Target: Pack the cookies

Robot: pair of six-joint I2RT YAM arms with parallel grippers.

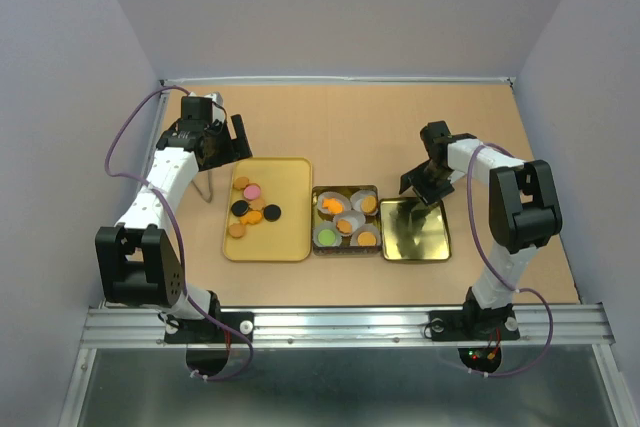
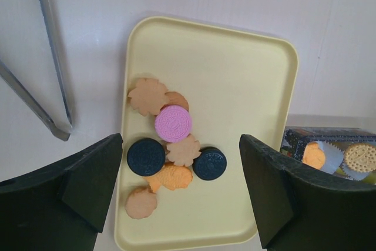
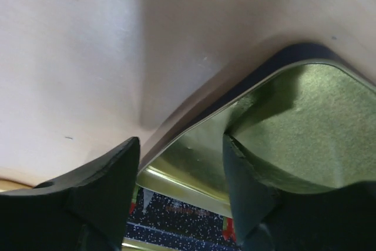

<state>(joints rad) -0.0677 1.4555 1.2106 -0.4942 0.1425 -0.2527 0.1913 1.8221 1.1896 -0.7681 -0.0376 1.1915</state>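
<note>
Left wrist: left pincer (image 2: 181, 145) open above cookies (image 2: 173, 123); right pincer (image 3: 181, 142) open astride lid (image 3: 305, 121).

Left arm (image 1: 160, 182), at 8 o'clock in the top view: white links, black joint housings. The purple left cable (image 1: 115, 137) loops off its 9 o'clock side.

Right arm (image 1: 468, 155), at 4 o'clock: same finish, with the purple right cable (image 1: 476, 232) alongside. Red and green lights (image 1: 472, 355) show at its base, 6 o'clock.

Left gripper (image 2: 181, 145) and right gripper (image 3: 182, 142): matte black, wedge-shaped fingers.
</note>
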